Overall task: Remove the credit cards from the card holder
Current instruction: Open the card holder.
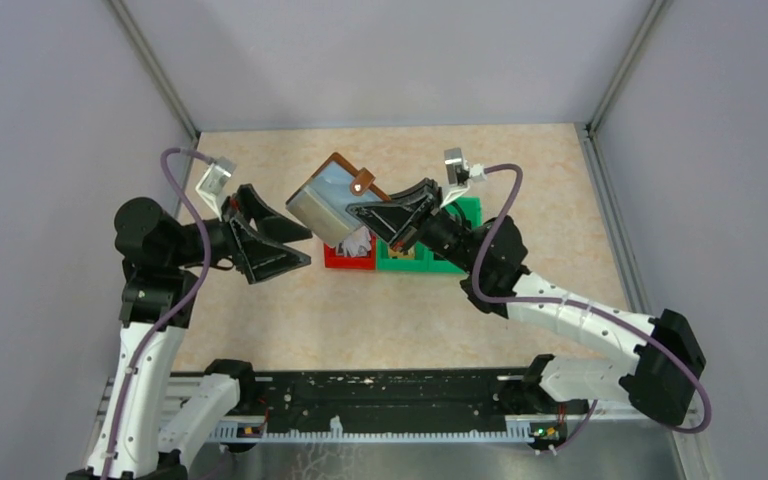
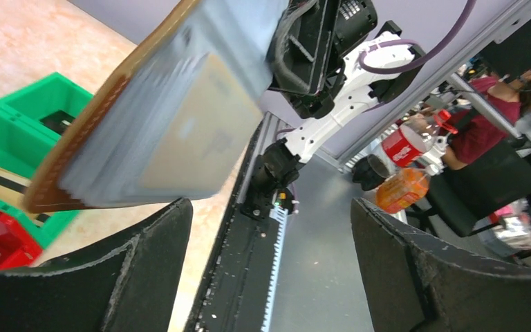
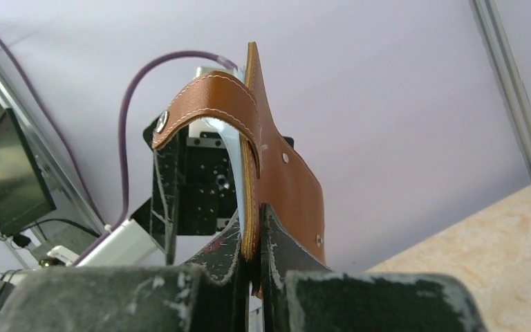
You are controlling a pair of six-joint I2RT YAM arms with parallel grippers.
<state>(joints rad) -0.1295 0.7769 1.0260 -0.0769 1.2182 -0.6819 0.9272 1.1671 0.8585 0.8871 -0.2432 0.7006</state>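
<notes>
My right gripper [image 1: 360,214] is shut on an edge of the brown card holder [image 1: 332,200] and holds it open in the air above the bins. Its pale grey-blue inside faces the left arm. In the right wrist view the holder [image 3: 283,173] stands pinched between my right gripper's [image 3: 257,216] jaws, with its snap tab curling over the top. A tan credit card [image 2: 193,131] shows behind a clear pocket of the holder [image 2: 110,97]. My left gripper [image 1: 305,248] hangs open just left of the holder, apart from it. Nothing lies between the fingers of the left gripper [image 2: 269,214].
A red bin [image 1: 345,262] with crumpled whitish paper [image 1: 357,243] and a green bin [image 1: 460,215] sit side by side under the holder. A gold card with a dark stripe [image 2: 0,181] lies in a green compartment. Grey walls enclose the table on three sides.
</notes>
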